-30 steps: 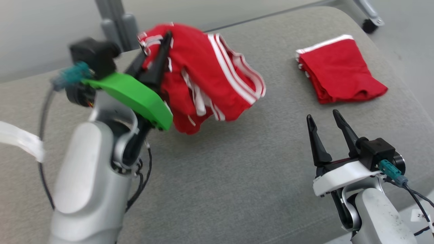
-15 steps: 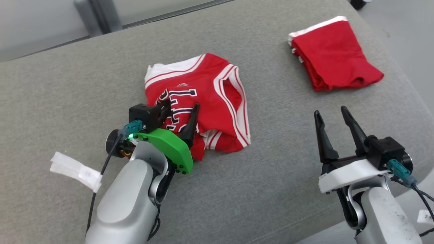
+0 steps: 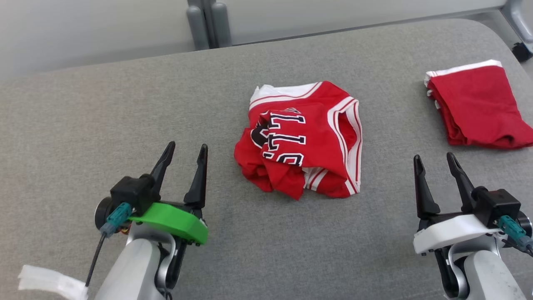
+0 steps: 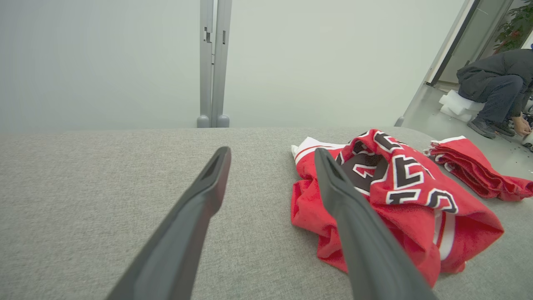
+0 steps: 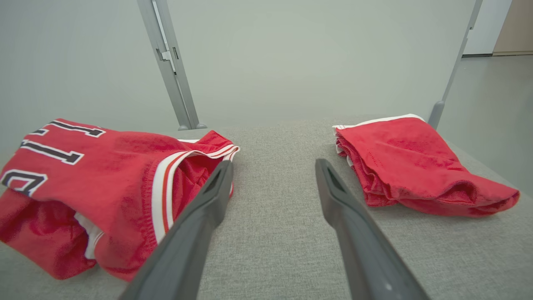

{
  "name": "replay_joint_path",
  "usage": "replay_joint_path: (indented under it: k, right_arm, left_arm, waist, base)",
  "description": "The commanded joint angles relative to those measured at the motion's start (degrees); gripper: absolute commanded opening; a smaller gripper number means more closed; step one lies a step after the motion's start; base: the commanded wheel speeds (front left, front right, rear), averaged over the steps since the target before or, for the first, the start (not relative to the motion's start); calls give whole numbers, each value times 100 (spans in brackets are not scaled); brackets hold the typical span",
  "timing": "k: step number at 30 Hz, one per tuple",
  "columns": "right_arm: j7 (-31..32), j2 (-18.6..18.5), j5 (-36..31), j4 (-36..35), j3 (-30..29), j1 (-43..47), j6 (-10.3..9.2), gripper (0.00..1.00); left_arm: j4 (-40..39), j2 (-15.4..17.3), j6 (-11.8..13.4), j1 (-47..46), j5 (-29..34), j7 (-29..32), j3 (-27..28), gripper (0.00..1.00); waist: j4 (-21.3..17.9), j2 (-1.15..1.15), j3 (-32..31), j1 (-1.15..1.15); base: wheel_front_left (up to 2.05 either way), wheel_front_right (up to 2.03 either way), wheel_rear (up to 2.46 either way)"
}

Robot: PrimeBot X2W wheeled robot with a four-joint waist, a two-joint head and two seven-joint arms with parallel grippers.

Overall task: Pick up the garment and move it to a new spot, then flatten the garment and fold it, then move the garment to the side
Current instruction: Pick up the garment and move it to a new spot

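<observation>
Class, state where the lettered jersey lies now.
In the head view the crumpled jersey lies on the grey table, between the left gripper at its left and the folded red garment at its right.

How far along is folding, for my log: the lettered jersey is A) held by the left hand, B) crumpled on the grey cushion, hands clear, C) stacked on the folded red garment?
B: the jersey lies bunched on the cushion, left hand and right hand open, apart.

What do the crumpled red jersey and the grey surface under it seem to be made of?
The jersey looks like soft knit sports fabric, matte: it slumps in loose folds. The surface seems woven grey upholstery cloth, matte: a fine weave shows.
</observation>
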Motion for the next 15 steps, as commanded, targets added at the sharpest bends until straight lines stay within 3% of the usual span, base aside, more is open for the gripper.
replay_joint_path:
  k: [1,8,15]
  right_arm:
    - [-15,-1,-18,-15,-40,126,-11,100]
    - [-14,83,27,109,-135,339,-11,100]
    - [-15,173,25,352,-176,447,-11,100]
  left_arm:
    - [-161,55,45,210,111,-47,163,100]
    - [-960,-134,-102,1193,521,-39,1276,100]
    - [-969,-300,-359,1769,881,-41,1857,100]
  waist:
    - [499,0,-477,0]
    - [711,0,-647,0]
    - [753,0,-716,0]
  base:
    - [0,0,0]
    - [0,0,0]
    - [0,0,0]
